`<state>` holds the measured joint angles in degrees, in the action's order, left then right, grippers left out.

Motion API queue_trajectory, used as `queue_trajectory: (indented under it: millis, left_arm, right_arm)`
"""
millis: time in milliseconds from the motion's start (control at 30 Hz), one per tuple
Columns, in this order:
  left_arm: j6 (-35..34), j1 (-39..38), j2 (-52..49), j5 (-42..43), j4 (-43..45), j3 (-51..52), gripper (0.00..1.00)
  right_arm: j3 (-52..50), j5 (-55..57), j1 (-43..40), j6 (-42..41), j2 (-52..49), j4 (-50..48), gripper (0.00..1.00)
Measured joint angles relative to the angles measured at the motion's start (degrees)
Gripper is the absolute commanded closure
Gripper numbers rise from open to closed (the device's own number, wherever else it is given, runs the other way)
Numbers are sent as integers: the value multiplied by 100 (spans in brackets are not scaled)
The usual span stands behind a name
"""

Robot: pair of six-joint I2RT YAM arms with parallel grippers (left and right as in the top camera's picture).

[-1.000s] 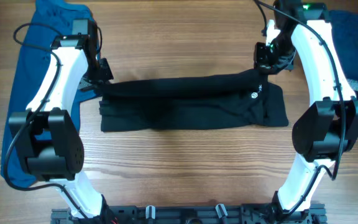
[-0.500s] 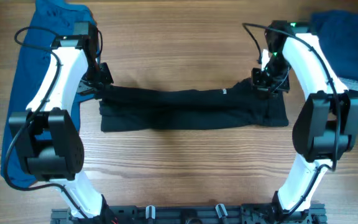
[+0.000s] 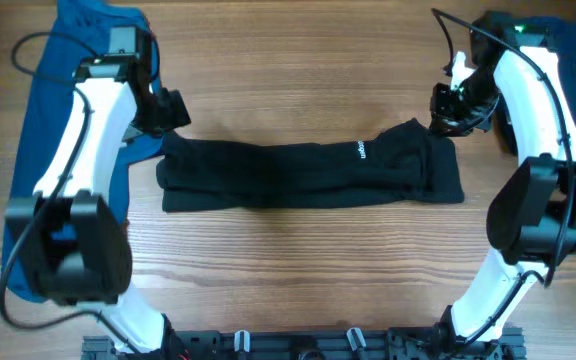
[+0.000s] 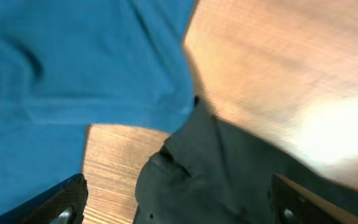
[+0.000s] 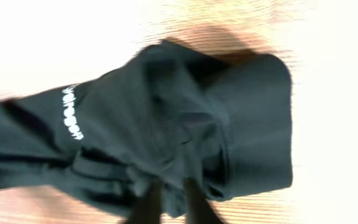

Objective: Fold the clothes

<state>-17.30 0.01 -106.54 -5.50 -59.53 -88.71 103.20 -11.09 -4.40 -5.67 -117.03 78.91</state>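
The fingers of the left gripper stood wide apart with nothing between them. They hung over the far left corner of the black garment, where it met a blue cloth. The right gripper hovered just past the garment's far right corner. Its 2 fingers showed only as dark blurs close together against dark fabric, so whether they pinched anything could not be told.

The garment lay across the middle of the wooden table as a long band running left to right, doubled over on itself. A small white logo faced up right of centre, and the right end was bunched into loose folds.

It looked light, limp and a little slick, so it would probably sag and slide out of square rather than hold a crease. The surest hold seemed to be at the corners of a short end, pinching every stacked layer together so that none trailed behind.
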Motion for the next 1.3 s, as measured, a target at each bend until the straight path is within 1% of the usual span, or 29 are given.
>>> queue_trajectory:
  millis: [167,300,367,533,633,767,900,1033,1133,1167,1200,1233,1267,1300]
  left_arm:
    - [-22,0,1217,142,127,-7,6]
    - [-55,0,1615,214,96,-9,5]
    - [-59,0,1622,240,50,-9,5]
    - [-59,0,1622,243,22,-7,3]
    - [-61,0,1622,243,68,-7,2]
    - [-61,0,1617,245,85,-7,1]
    - [-61,0,1510,330,85,-7,1]
    - [-59,0,1366,411,109,-7,2]
    - [-63,0,1132,754,109,-7,2]
    - [-63,2,1056,848,96,-7,2]
    - [-63,0,960,990,48,-9,2]
    - [-63,0,837,1108,-52,-9,2]
    - [-66,0,691,1246,-175,-9,2]
    - [-66,0,590,1353,-302,-7,2]
  right_arm:
    - [-107,-111,402,20,114,-107,95]
    - [-706,-87,872,-118,127,-557,95]
    - [-1276,-87,1001,-251,133,-997,96]
    - [-2437,153,984,-588,146,-1932,96]
    - [-2811,330,990,-750,264,-2507,96]
    - [-3034,660,977,-861,424,-3335,96]
    - [-3062,859,702,-870,422,-4013,96]
    - [-3075,990,188,-879,409,-4328,96]
    - [-3075,1010,22,-859,385,-4492,94]
    - [-3075,1008,20,-859,385,-4498,84]
    - [-3075,1001,20,-852,385,-4498,64]
    - [-3073,979,22,-826,385,-4487,28]
    - [-3042,938,17,-824,385,-4409,21]
    - [-2997,894,4,-811,380,-4317,16]
